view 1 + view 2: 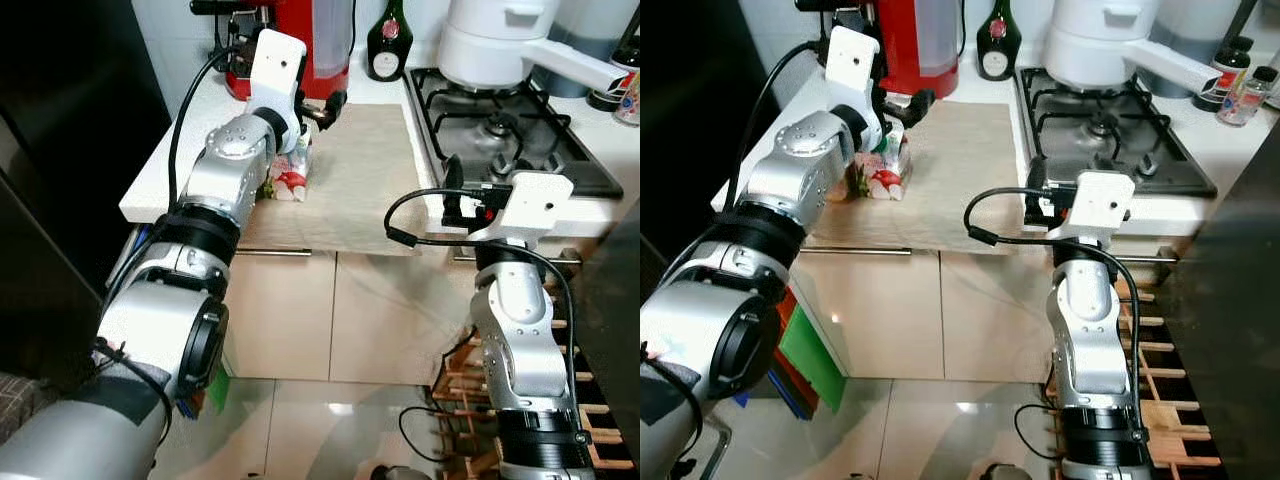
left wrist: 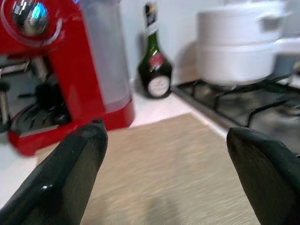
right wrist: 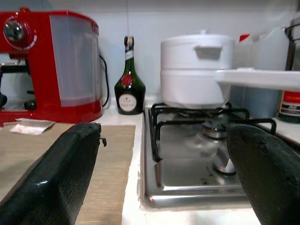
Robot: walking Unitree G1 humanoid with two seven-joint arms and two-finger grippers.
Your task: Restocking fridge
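The left gripper [image 2: 164, 154] hovers wide open and empty over the counter [image 1: 370, 170]; the packet [image 1: 883, 172] lies beneath its arm. The right gripper [image 3: 164, 173] gapes empty near the hob [image 1: 510, 140]. Restocking looks barely begun.

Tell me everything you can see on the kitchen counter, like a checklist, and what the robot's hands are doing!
Surface: white counter with a beige mat on it.
Job's things: a small red and white food packet sits on the mat's left edge, by the left arm.
Clutter: red coffee machine, dark green bottle, white pot on the gas hob.
Grippers: left gripper open above the mat; right gripper open at the counter's front edge, near the hob.
Cables: black cable looping off the right wrist.
Surroundings: cream cupboard doors below, wooden rack on the right.
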